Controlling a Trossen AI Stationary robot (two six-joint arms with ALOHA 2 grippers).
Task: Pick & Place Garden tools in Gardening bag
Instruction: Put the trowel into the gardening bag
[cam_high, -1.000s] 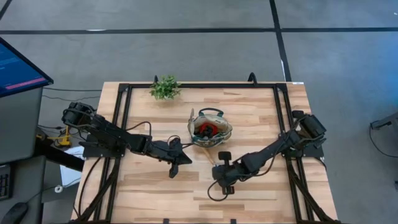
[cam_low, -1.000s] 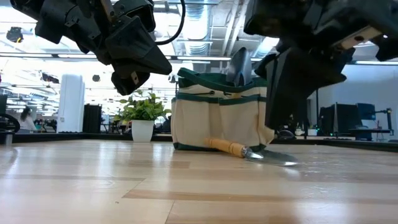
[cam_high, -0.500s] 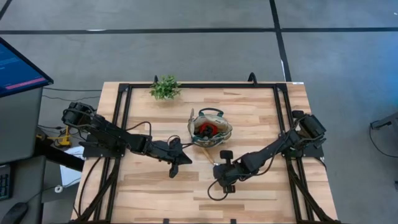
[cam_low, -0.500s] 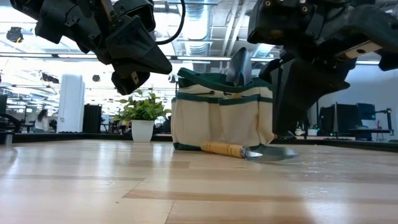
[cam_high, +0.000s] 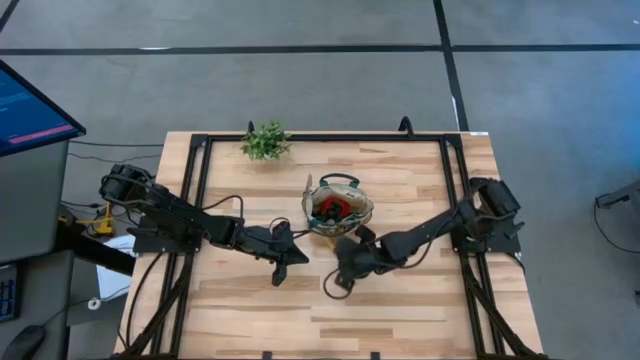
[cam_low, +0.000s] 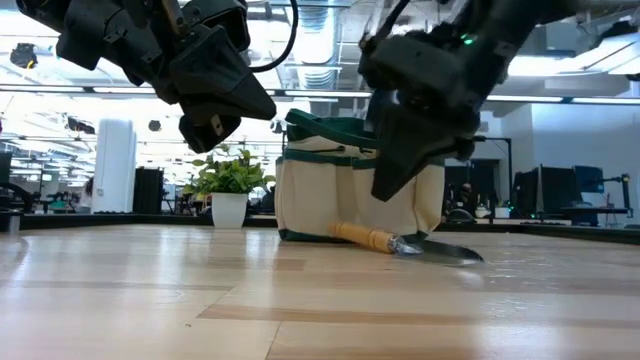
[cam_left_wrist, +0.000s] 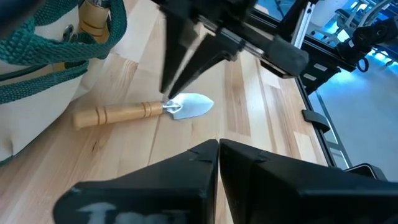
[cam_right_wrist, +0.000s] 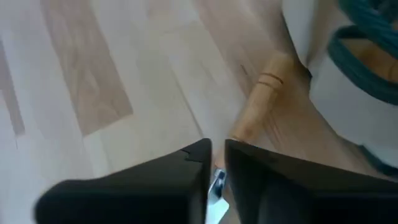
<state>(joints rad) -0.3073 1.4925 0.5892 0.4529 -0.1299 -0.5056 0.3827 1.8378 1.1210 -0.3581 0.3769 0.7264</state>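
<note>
A: Where is the right gripper (cam_low: 392, 185), and how do its fingers stand?
B: It hangs low, tips close together with only a thin gap, just over the neck of the trowel (cam_left_wrist: 140, 111), where blade meets wooden handle. It is not touching the trowel.

A: And the trowel?
B: It lies flat on the table (cam_high: 400, 300) at the near side of the bag (cam_low: 350, 190), handle end against the fabric, silver blade pointing right in the low view.

A: The bag?
B: It stands upright at mid-table, with a red-and-black tool (cam_high: 335, 207) inside.

A: The left gripper (cam_high: 285, 265)?
B: It hovers left of the bag, fingers pressed together, empty. A plant (cam_high: 265, 140) stands at the far edge.
</note>
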